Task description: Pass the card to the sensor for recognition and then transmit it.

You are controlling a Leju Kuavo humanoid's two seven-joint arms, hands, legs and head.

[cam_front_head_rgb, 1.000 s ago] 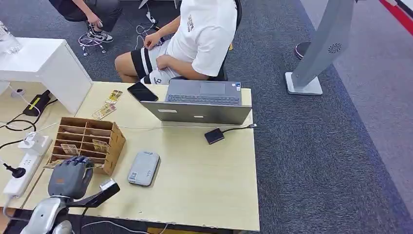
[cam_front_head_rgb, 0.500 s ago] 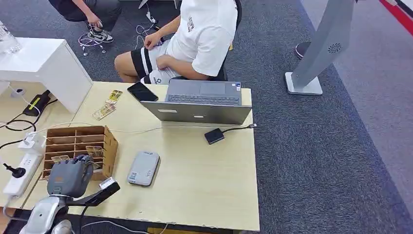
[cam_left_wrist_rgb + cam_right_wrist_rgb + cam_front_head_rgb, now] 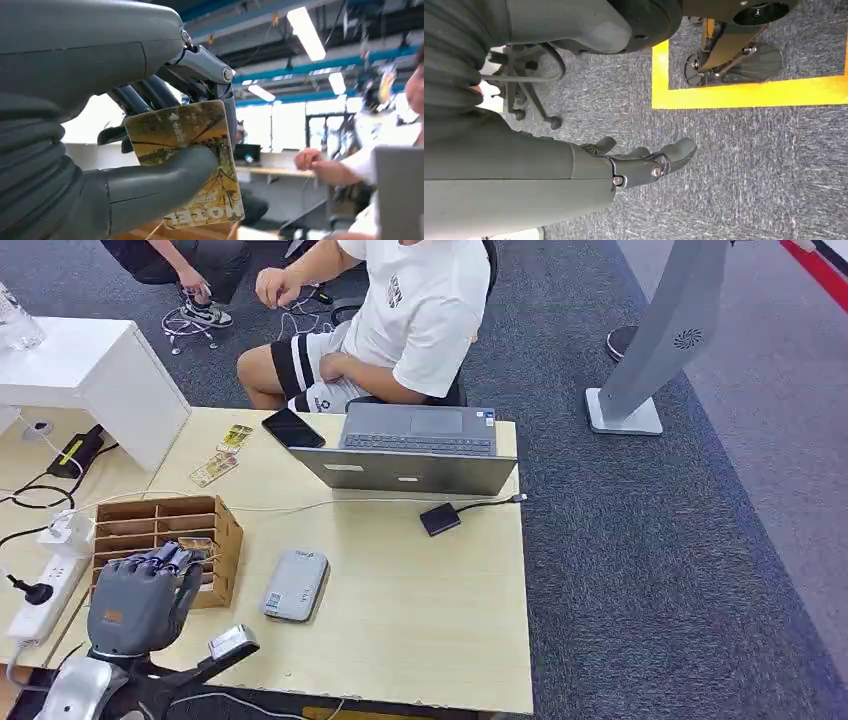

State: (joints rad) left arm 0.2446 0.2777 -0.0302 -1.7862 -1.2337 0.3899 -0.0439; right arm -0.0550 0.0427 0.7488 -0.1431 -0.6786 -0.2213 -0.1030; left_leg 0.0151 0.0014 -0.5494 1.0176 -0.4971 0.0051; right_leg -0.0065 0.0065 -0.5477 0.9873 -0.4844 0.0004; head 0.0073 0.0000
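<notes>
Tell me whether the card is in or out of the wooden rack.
Out: the left hand pinches the card in the air, above the rack.

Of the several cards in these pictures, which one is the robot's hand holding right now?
The yellow-brown card pinched in the left hand; the other cards lie flat on the table near the phone or stand in the rack.

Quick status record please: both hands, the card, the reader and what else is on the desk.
left hand: pinches the card between thumb and fingers, raised beside the wooden card rack
right hand: hangs over grey carpet, fingers apart, holding nothing
card reader: grey, flat on the desk, right of the rack, card not yet over it
laptop: open at the far edge, facing a seated person
phone: beside the laptop
</notes>
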